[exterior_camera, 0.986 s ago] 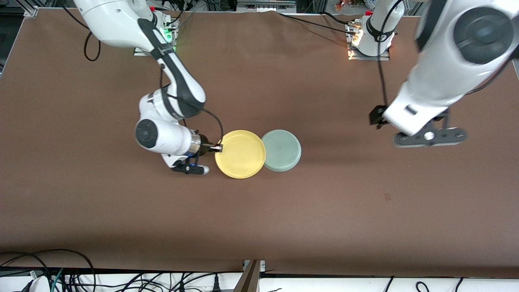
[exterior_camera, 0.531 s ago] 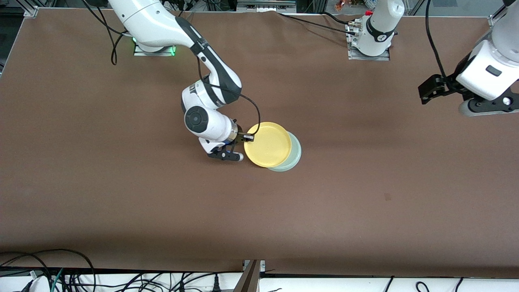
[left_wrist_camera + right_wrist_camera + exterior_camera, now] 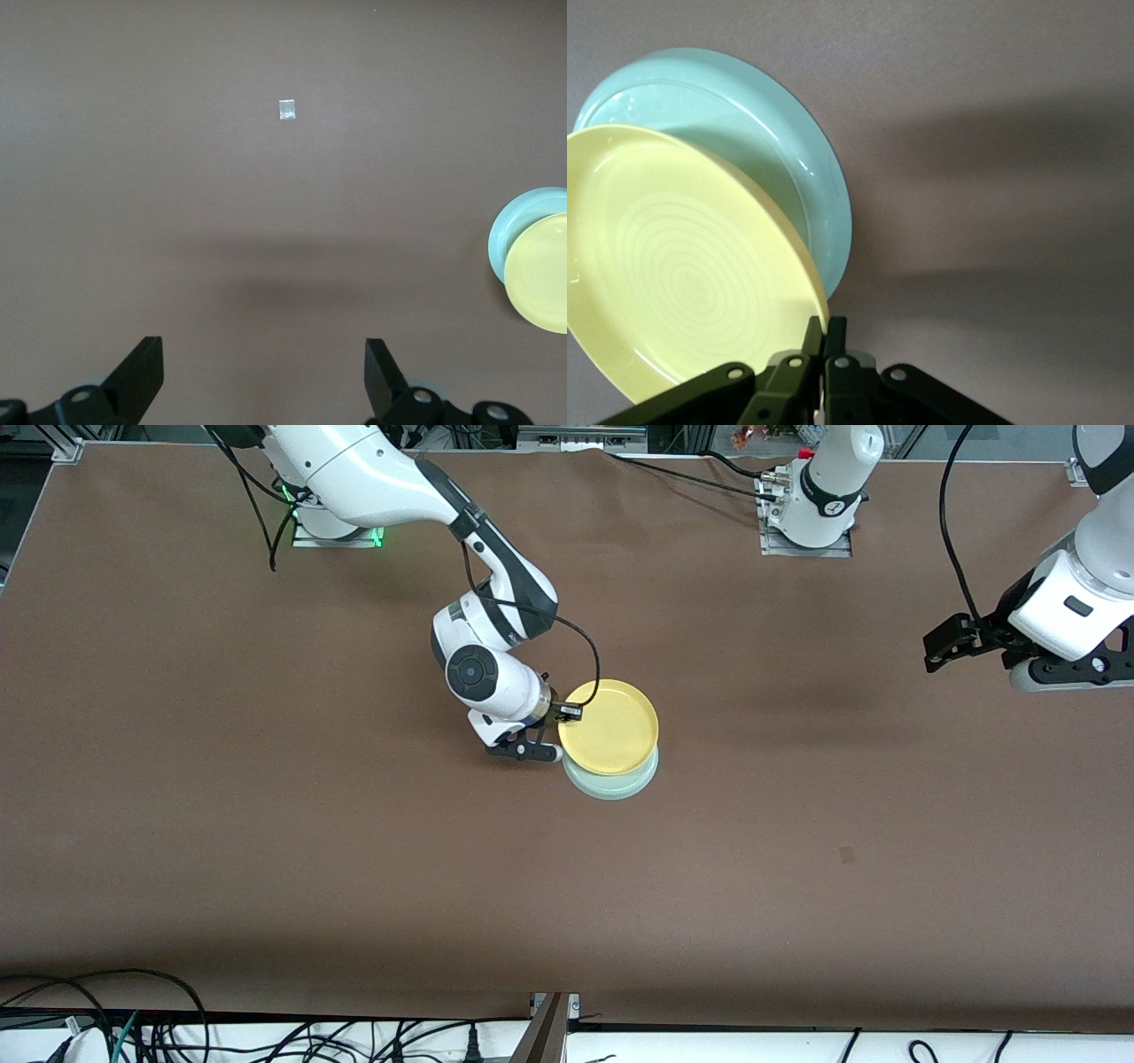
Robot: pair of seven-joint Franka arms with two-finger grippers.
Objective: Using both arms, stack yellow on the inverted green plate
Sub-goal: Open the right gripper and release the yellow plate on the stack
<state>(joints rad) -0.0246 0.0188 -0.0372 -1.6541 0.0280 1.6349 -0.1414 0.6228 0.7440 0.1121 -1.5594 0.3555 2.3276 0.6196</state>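
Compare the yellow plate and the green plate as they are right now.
The yellow plate is bright yellow and rim-up; the green plate is pale mint and also rim-up. The yellow plate is gripped at its rim by the shut right hand and sits over the green plate, which rests on the table mostly covered. Both are small, round, shallow-rimmed and similar in size.

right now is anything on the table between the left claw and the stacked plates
No. In the front view only bare brown table lies between the open left claw and the yellow plate over the green plate.
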